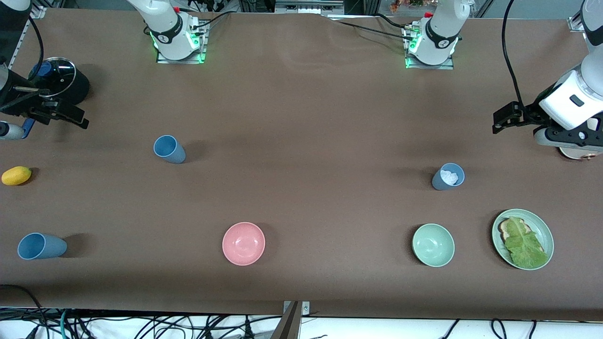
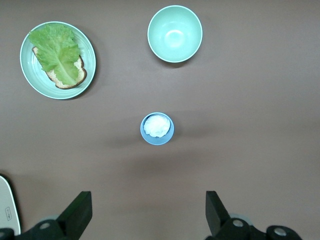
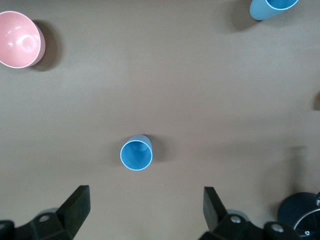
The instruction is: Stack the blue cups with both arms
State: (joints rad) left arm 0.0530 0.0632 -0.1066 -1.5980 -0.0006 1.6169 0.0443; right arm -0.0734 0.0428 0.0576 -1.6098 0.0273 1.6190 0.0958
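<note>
Three blue cups stand on the brown table. One blue cup [image 1: 169,149] stands toward the right arm's end and shows in the right wrist view [image 3: 136,154]. A sky-blue cup [image 1: 41,246] stands upright nearer the front camera, at the right arm's end [image 3: 272,7]. A grey-blue cup [image 1: 448,176] with something white inside stands toward the left arm's end [image 2: 157,128]. My right gripper [image 1: 70,115] [image 3: 145,210] is open and empty, up beside the black pot. My left gripper [image 1: 501,120] [image 2: 148,212] is open and empty, up at the left arm's end of the table.
A pink bowl [image 1: 243,243], a pale green bowl [image 1: 433,245] and a green plate [image 1: 546,235] with bread and lettuce sit near the front edge. A black pot with a glass lid [image 1: 59,82] and a yellow fruit [image 1: 16,175] are at the right arm's end.
</note>
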